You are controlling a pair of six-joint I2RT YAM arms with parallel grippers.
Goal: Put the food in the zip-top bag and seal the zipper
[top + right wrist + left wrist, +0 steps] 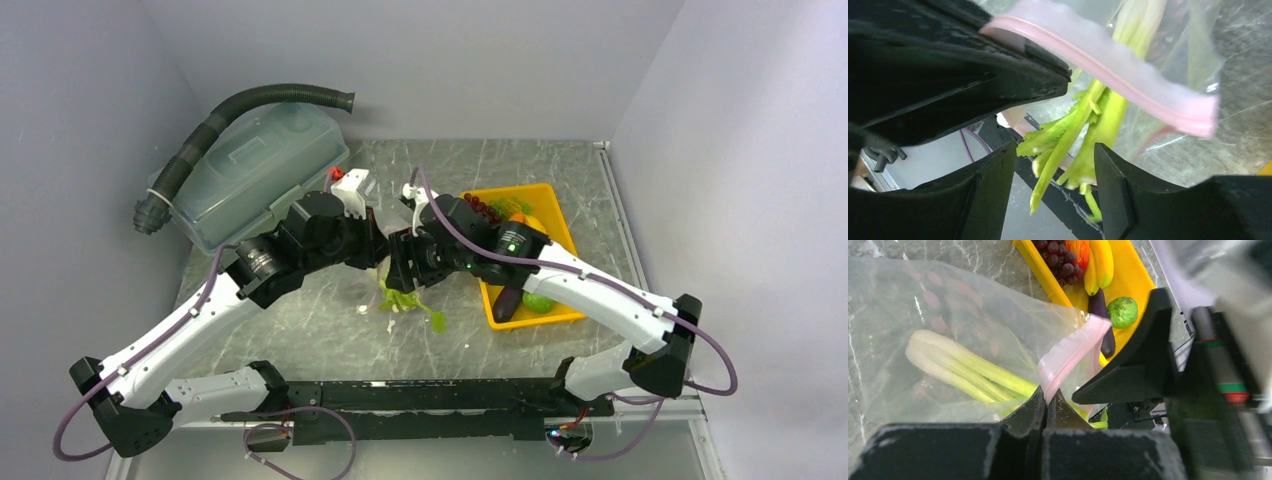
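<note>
A: Grey marbled worktop (300,330), boxed in by pale grey walls. In the far-left corner?
B: Translucent lidded tub (250,172), with a black ribbed hose (290,93) draped over its top.
A: And over on the right?
B: Yellow tray (548,199), holding grapes (1055,255), bananas (1103,260), a red-orange pepper (1079,247), an eggplant (1100,310) and a round green vegetable (1122,311).
A: Zip-top bag (923,305)?
B: Mid-worktop, just left of the tray. Clear and creased, lying mostly flat, mouth end lifted.
A: Anything inside?
B: Celery (963,365), pale stalks well into the pouch, leafy end down at the mouth.
A: Left hand (1049,395)?
B: Clamped tight on the zipper (1073,347), pinching the pink strip and holding it up off the worktop.
A: Right hand (1054,150)?
B: Parted, gripping nothing. Fingers either side of the celery's leafy end, right at the bag's mouth, close against the left hand.
</note>
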